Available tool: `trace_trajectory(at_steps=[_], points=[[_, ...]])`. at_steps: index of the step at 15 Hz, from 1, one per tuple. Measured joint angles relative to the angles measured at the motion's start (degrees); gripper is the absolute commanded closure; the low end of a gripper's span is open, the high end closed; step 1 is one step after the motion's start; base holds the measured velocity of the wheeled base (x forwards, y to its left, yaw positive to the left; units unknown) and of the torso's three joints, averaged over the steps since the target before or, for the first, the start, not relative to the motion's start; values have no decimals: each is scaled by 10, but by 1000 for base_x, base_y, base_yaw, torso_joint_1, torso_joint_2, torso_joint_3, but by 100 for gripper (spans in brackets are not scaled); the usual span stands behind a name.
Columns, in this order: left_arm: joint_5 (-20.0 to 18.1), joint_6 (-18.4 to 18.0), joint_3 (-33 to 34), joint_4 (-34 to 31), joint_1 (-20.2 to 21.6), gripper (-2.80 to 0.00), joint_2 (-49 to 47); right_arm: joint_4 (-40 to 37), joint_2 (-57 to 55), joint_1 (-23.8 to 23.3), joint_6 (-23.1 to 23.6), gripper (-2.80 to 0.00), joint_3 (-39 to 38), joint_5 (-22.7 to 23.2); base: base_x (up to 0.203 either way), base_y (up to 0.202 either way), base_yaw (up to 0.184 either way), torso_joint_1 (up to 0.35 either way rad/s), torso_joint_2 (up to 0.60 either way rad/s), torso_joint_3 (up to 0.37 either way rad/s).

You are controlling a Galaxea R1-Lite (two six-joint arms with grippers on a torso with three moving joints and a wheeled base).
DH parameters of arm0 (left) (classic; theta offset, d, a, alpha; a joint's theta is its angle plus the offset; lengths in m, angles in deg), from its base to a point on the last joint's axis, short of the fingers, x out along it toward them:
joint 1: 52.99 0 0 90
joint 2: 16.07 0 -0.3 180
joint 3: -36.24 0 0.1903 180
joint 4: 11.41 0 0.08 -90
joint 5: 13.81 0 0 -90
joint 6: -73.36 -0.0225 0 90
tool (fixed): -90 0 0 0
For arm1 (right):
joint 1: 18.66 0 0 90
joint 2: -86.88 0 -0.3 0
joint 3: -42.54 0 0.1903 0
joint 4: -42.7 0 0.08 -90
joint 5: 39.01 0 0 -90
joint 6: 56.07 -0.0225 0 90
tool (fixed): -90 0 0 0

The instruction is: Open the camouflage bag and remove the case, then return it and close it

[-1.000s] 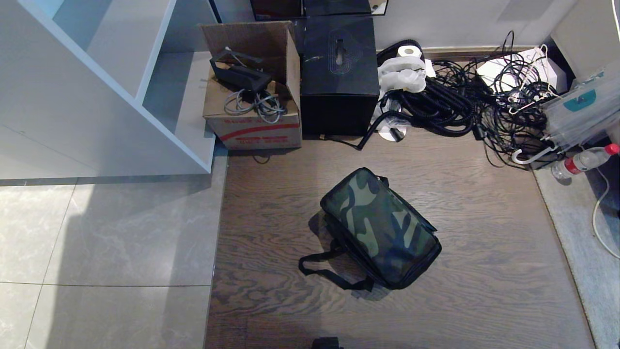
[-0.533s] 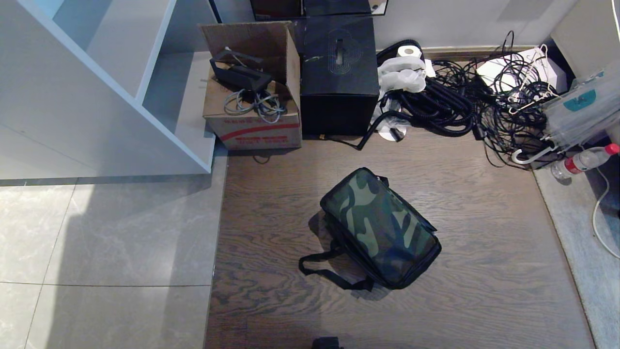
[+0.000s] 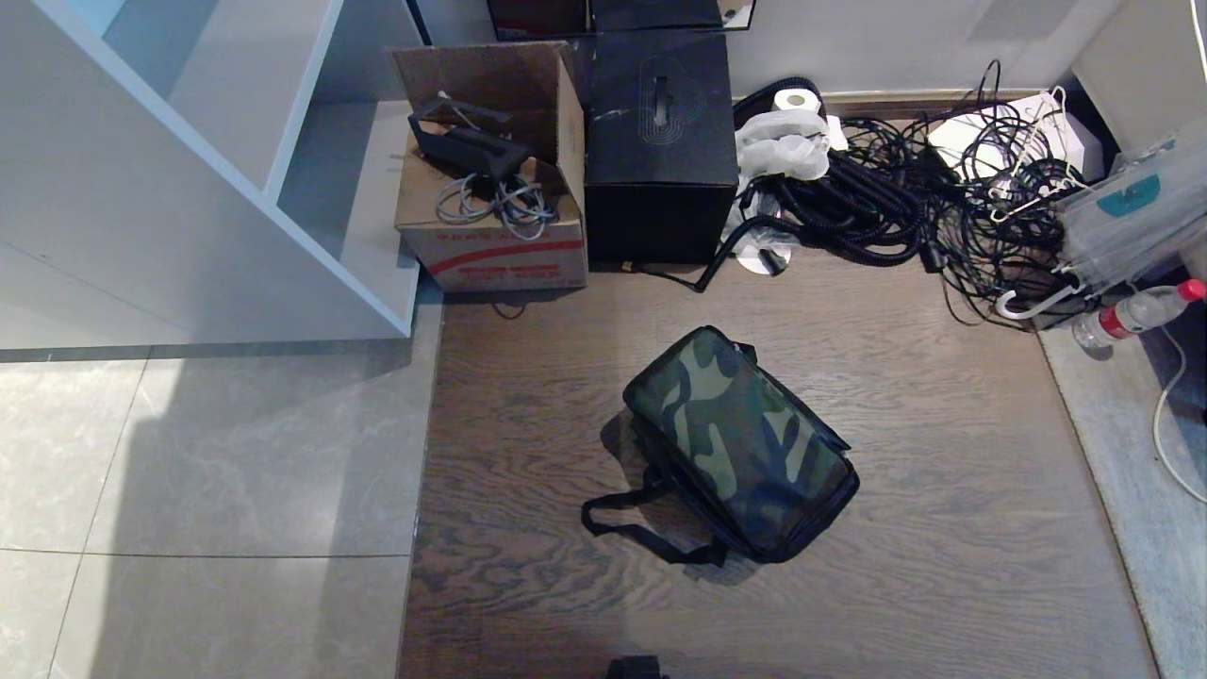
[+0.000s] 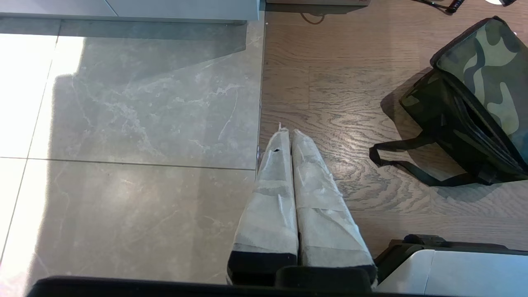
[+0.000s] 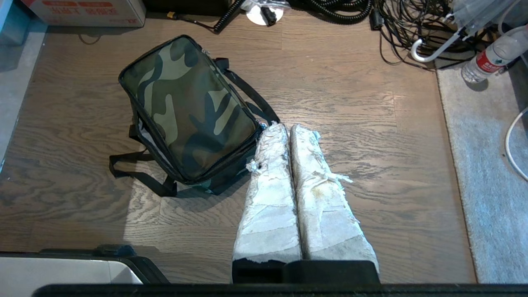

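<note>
The camouflage bag (image 3: 740,443) lies on the wooden floor (image 3: 924,424), near the middle of the head view, with its long side turned diagonally. Its lid looks shut, and a black strap (image 3: 641,530) lies in a loop on the floor at its near left corner. Behind the bag, against the wall, stand a cardboard carton (image 3: 490,203) with grey cables inside and, touching its right side, a black box (image 3: 660,141). To the right of the box is a large heap of black cables (image 3: 905,203), and further right a plastic bottle (image 3: 1136,313) with a red cap lies at the edge of a grey carpet. A white shelf (image 3: 189,170) stands at the left, over grey tiles.

No arm shows in the head view. In the left wrist view, the left gripper (image 4: 287,134) hangs above the border between tiles and wood, well apart from the bag, and its two wrapped fingers are pressed together with nothing between them. In the right wrist view, the right gripper (image 5: 288,128) hangs above the floor just beside the bag's near end, its fingers also together and empty. It does not touch the bag.
</note>
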Motion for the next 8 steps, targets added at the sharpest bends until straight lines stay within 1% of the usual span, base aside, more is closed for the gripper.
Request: trace_trajectory(at_steps=[8], points=[[0,0,0,0,0,0,0,0,1,0,0,0,0,0,0,0,0,0,0,0]])
